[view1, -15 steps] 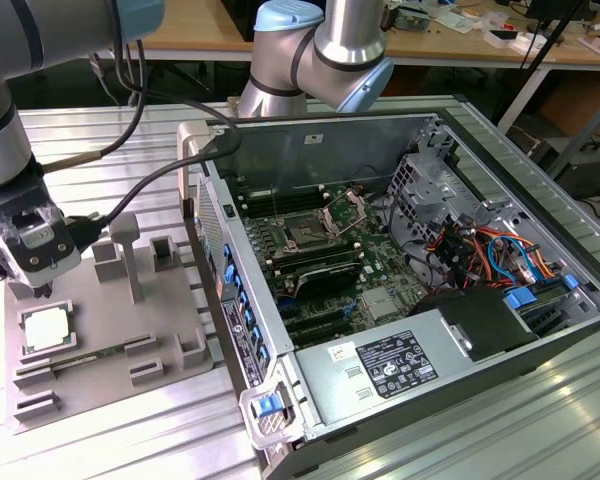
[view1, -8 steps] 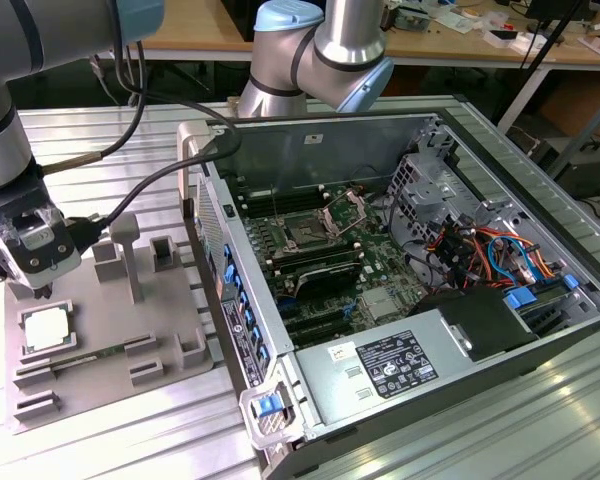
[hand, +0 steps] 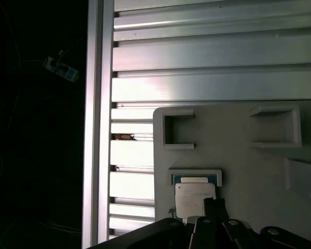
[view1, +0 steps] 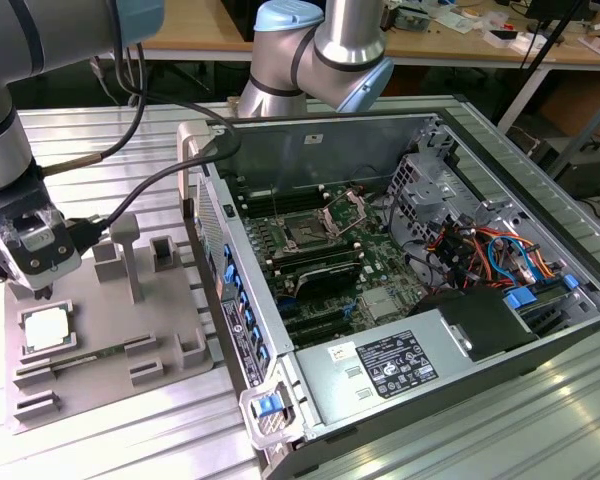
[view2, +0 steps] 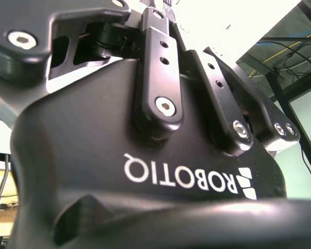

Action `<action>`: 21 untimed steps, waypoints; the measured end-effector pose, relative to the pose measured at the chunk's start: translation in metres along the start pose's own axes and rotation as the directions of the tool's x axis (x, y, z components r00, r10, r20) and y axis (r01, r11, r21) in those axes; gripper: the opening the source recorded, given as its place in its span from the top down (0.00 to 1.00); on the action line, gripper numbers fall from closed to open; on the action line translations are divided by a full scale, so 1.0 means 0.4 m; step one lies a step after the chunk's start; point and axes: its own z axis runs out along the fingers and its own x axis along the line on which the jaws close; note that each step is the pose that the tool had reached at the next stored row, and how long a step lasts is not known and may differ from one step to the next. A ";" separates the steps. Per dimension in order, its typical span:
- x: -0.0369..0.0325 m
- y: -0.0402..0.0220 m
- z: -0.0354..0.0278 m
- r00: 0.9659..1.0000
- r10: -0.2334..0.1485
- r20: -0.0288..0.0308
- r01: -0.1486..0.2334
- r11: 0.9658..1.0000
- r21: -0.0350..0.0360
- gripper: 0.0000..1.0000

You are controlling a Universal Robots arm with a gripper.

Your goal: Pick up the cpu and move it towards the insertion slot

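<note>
The gripper (view1: 40, 285) is hanging tip-down at the exterior view's left, just above the cpu (view1: 48, 328). Whether it is released or clenched I cannot tell, but it is not carrying anything, since the cpu is lying flat in its seat. The cpu is resting in a shallow square recess of the grey tray (view1: 110, 390), which is keeping it level and squared up so that the gripper can be meeting it from straight overhead. In the first wrist view the gripper's dark underside is showing right beside the cpu's edge, though I cannot judge contact. The grey tray is sitting on the ribbed metal table (view1: 130, 140), just beside the open computer case (view1: 460, 400), which is lying with its open side upward so that the board (view1: 380, 262) inside is reachable from above. The insertion slot (view1: 308, 232) is sitting near the middle of that board, well apart from the grey tray toward the exterior view's right, with its metal frame appearing swung open and its dark centre bare. By my judgement the pickup is not yet made, and the cpu is nowhere near the insertion slot.
</note>
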 end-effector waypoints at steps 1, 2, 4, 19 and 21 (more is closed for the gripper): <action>0.000 0.000 0.000 1.000 0.000 0.000 0.000 1.000 0.000 0.89; 0.000 0.000 0.003 1.000 0.000 0.000 0.000 1.000 0.000 0.89; 0.000 0.000 0.005 1.000 0.000 0.000 0.000 1.000 0.000 0.89; 0.000 -0.003 0.015 1.000 0.000 0.000 0.000 1.000 0.000 0.89; 0.000 -0.003 0.017 1.000 0.000 0.000 0.000 1.000 0.000 0.89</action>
